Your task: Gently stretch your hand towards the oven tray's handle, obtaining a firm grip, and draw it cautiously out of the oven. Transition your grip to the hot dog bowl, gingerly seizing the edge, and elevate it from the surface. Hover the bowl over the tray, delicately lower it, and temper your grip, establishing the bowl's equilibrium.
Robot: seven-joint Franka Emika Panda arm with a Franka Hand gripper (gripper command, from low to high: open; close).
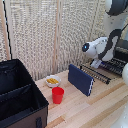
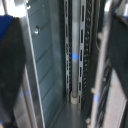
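Note:
The oven tray, a grey rack of wire bars, sticks out of the dark oven at the exterior view's right. My gripper hangs from the white arm right at the tray's outer end. In the wrist view the tray's bars run close and blurred between my dark, blue-tipped fingers, which stand far apart at the picture's edges and hold nothing. The hot dog bowl, white with yellow food, sits on the wooden surface, well away from the gripper.
A dark blue slab stands on edge between the bowl and the tray. A red cup stands just in front of the bowl. A large black fabric bin fills the exterior view's left. A woven screen stands behind.

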